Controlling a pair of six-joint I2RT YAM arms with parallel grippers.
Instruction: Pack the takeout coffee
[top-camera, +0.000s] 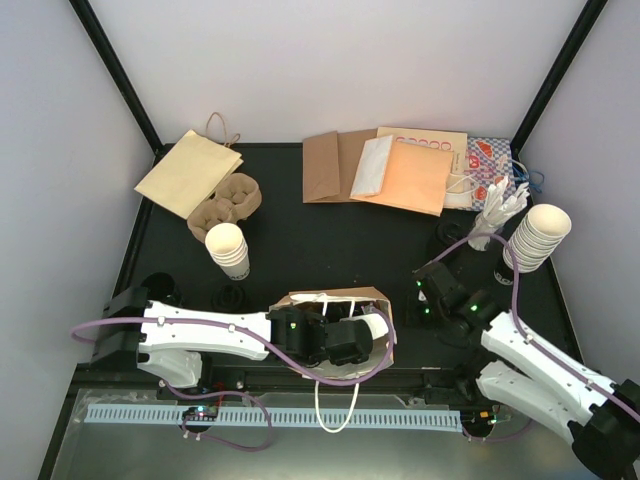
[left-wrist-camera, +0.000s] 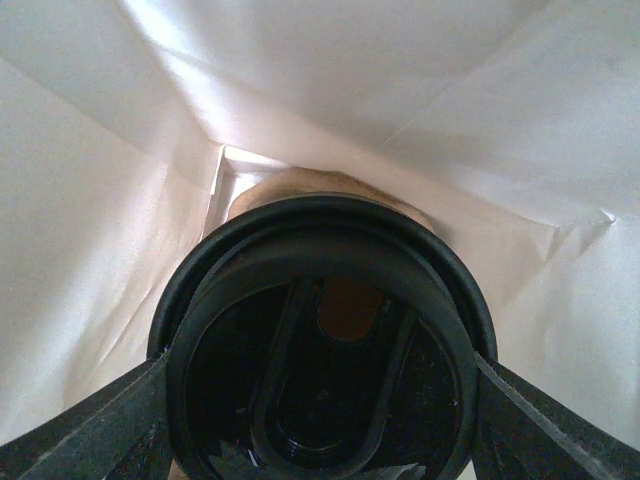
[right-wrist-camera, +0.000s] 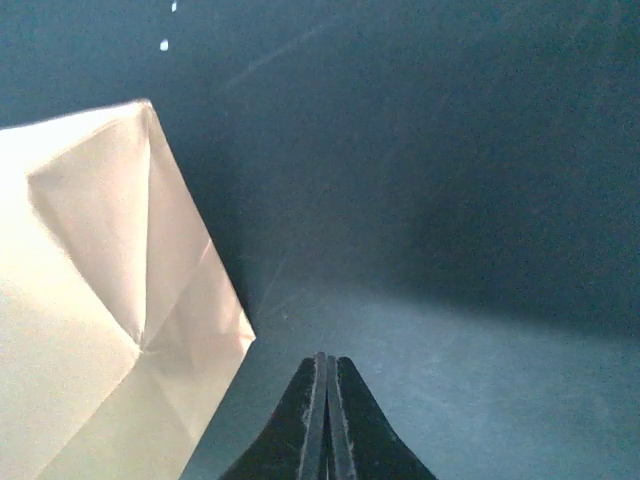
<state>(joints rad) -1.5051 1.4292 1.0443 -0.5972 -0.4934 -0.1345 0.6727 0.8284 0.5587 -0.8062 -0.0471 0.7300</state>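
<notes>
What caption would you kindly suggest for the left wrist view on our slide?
Left end effector holding a black-lidded coffee cup inside the paper bag.

A matte black table (top-camera: 330, 240) is enclosed on three sides by plain, pale lilac-white panels: a back wall (top-camera: 340, 60), a left wall (top-camera: 50, 150) and a right wall (top-camera: 610, 130). The rear corners are marked by two slanting black bars, a left frame bar (top-camera: 115, 70) and a right frame bar (top-camera: 560, 75). Along the near edge a long white slotted strip (top-camera: 300, 415) is laid on a grey metal ledge (top-camera: 400, 455). The enclosure is lit softly and evenly, and only faint shadows are cast. In the right wrist view the table top is seen as dark blue-black, with a paler lit band across its nearer part.
</notes>
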